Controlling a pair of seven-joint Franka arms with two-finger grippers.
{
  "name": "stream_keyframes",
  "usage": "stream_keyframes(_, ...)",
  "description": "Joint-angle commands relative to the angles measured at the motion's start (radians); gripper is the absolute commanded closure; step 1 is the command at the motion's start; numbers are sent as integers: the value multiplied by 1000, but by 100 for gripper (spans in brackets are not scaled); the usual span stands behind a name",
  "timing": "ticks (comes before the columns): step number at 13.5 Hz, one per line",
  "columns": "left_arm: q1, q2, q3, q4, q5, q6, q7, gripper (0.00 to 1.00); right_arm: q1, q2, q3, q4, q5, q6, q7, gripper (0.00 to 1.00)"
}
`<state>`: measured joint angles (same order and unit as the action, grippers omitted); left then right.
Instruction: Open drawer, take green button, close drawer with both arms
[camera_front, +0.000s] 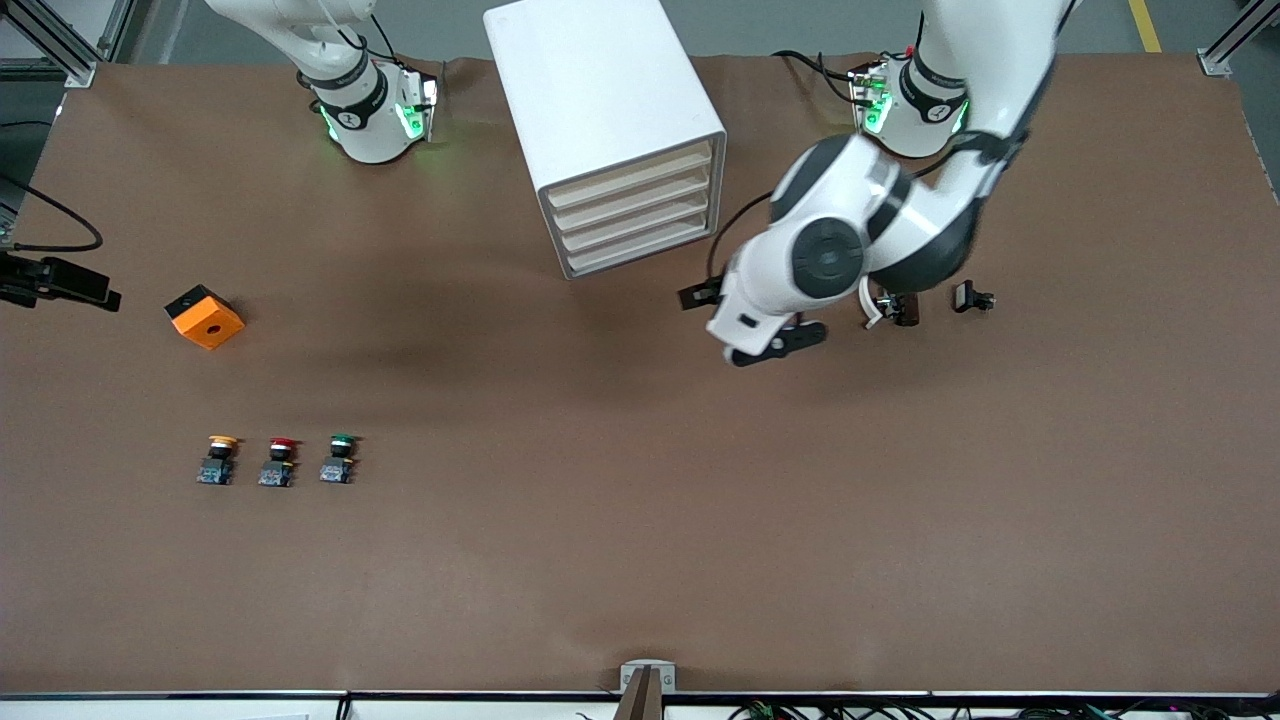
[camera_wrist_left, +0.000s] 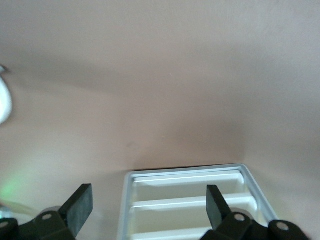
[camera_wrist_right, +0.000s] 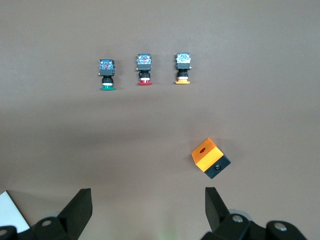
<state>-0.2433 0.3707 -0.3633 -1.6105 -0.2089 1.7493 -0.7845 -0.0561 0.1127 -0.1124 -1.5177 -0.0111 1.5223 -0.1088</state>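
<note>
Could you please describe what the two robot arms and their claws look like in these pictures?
Both arms are bulky, rounded white shells with black joint bands; the left arm shows a round black cap on one joint. Green lights glow at each base, and black cables run from the left arm's. The left claw and right claw each have two flat, matte black fingers on black mounts with small round fasteners.

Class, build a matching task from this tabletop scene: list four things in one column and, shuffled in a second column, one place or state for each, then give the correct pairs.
Column 1
1. green-capped button
2. yellow-capped button
3. orange box
4. cabinet

Column 2
A. lies between the two arm bases, all four drawers shut
B. end of the row toward the right arm's end of the table
C. farther from the front camera than the button row
D. end of the row nearest the table's middle

Pairs: 1-D, 2-B, 3-C, 4-A
</note>
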Motion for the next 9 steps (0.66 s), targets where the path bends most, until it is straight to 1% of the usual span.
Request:
stream_keyframes(1,58,-104,-13,-66,26,-24,134,0,-14,-1,14,34,-9,-45,0,0)
stream_keyframes(2,77,-125,-11,-80,73,-25,137,0,-11,-1,16,33,-9,-60,3,0)
stream_keyframes(4,126,-183,-14,-136,176,-30,140,0,-14,-4,14,28,-9,-85,-2,0)
stream_keyframes(5,151,-200,-14,-146,192,-27,143,0,-19,-8,11,28,-9,-83,-3,0)
stream_keyframes(6,179,-202,-14,-132,200,-30,142,0,-31,-14,11,28,-9,-85,0,0)
stream_keyframes(8,257,-210,-11,-95,200,-43,145,0,-33,-57,13,25,-3,-85,1,0)
stream_keyframes(9,295,-235,-14,-97,201,-50,151,0,-33,-76,14,27,8,-77,1,0)
